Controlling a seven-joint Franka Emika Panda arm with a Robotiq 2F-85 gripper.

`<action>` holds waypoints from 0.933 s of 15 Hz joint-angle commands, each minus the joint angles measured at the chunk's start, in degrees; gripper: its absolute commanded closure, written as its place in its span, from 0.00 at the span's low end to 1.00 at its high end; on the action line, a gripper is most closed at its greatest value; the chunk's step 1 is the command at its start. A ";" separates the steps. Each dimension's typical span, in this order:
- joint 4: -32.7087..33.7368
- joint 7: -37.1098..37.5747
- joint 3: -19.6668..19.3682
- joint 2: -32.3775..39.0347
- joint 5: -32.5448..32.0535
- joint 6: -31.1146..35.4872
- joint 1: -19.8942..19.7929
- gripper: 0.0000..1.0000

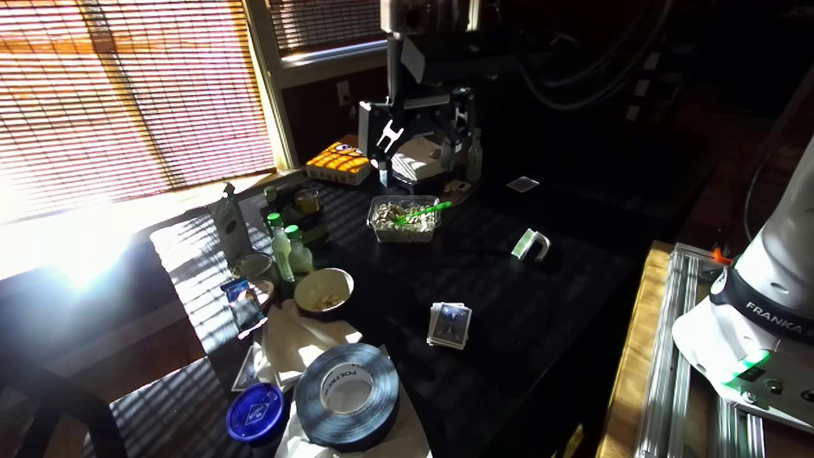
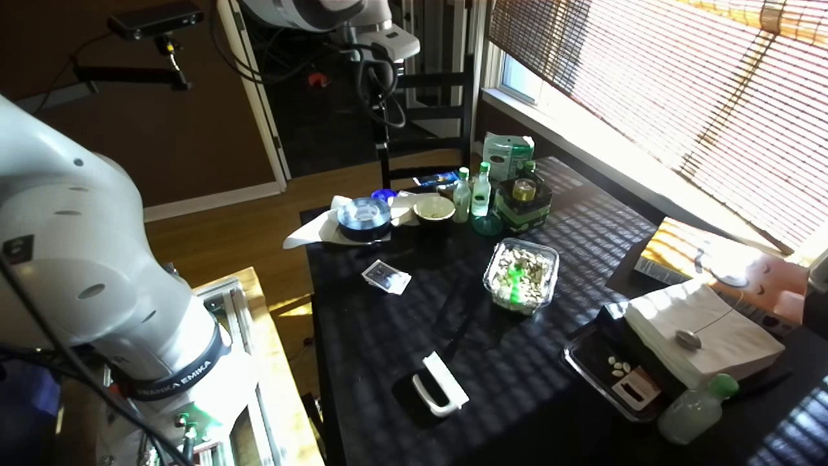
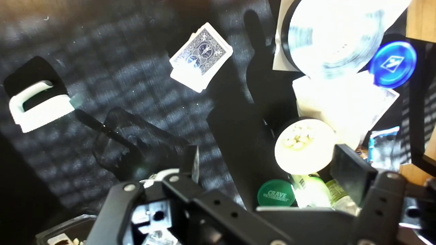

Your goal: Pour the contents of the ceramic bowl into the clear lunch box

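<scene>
The ceramic bowl (image 1: pixel 342 282) is a small cream-white bowl holding pale pieces. It stands upright on the dark table and also shows in an exterior view (image 2: pixel 434 208) and in the wrist view (image 3: pixel 306 160). The clear lunch box (image 1: pixel 405 235) is open, filled with pale bits, with a green utensil in it; it also shows in an exterior view (image 2: pixel 517 308). My gripper (image 1: pixel 418 166) is open and empty, raised above the table. In the wrist view its fingers (image 3: pixel 269 161) are spread wide, with the bowl appearing between them near the right finger. The bowl is not gripped.
Glass bottles (image 1: pixel 280 251) stand close beside the bowl, near a green lid (image 3: pixel 276 194). A tape roll (image 1: pixel 346 413) and blue lid (image 1: pixel 255 412) lie nearby. Cards (image 1: pixel 449 326), a white brush (image 2: pixel 446 382), a black tray (image 2: pixel 585 382) and an orange box (image 2: pixel 718 259) are also there.
</scene>
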 commanded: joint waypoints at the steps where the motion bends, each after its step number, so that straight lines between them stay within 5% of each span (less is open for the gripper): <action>1: 9.58 -2.38 -3.31 12.91 -2.95 -1.98 0.90 0.00; 4: 14.94 4.11 -5.69 20.61 -10.35 -4.77 1.78 0.00; 5: 9.30 0.48 -6.57 14.85 -6.64 -1.34 2.75 0.00; 11: 10.28 0.45 -7.92 16.21 -6.97 -1.18 3.95 0.00; 14: 10.75 -3.18 -9.06 22.96 -8.02 11.18 4.40 0.00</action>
